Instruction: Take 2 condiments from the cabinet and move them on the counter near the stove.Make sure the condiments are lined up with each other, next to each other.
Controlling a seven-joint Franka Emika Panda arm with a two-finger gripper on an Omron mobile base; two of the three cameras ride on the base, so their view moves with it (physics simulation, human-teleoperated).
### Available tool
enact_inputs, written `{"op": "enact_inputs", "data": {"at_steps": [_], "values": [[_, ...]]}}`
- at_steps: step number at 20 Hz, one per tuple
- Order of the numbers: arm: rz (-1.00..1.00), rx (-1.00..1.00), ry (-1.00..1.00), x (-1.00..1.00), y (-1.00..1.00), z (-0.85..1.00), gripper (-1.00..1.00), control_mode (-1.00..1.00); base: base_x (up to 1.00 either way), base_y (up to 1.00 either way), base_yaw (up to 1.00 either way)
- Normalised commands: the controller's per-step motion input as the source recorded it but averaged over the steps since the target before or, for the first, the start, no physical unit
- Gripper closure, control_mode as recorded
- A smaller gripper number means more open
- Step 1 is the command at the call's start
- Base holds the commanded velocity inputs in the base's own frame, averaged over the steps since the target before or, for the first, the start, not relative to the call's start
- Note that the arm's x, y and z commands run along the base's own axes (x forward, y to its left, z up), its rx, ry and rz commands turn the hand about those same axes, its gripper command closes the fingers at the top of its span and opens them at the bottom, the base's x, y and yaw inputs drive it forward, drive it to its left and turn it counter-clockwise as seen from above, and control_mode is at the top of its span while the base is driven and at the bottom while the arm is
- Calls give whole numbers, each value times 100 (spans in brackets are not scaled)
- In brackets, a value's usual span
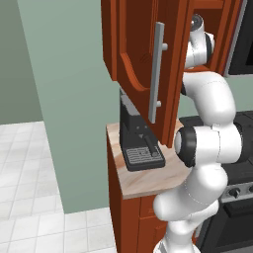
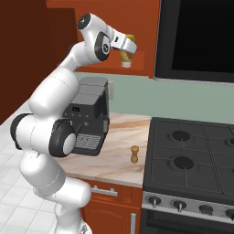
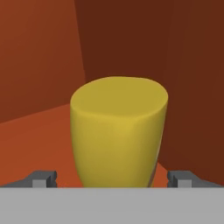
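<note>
Reaching into the cabinet [image 1: 143, 44], the pincer [image 3: 112, 179] stands apart, seemingly untouching, around the yellow bottle [image 3: 118, 131]; it should close squarely.

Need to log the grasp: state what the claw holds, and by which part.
Nothing is clearly held yet. The claw is open, one finger on each side of the yellow bottle near its base inside the cabinet; contact cannot be told.

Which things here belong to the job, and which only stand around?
Job: fat yellow bottle between the open pincer fingers; small tan wooden shaker; beige stone counter; black stove; reddish-brown wall cabinet.
Around: black coffee machine.
</note>
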Motion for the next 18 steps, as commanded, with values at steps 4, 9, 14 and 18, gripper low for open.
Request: {"op": "enact_inputs", "data": {"at_steps": [4,9,14,18], "values": [[0,0,0,0,0,0,100,-100,0,0,0],[0,0,0,0,0,0,100,-100,0,0,0],[0,0,0,0,0,0,100,-100,0,0,0],[0,0,0,0,0,0,100,-100,0,0,0]]}}
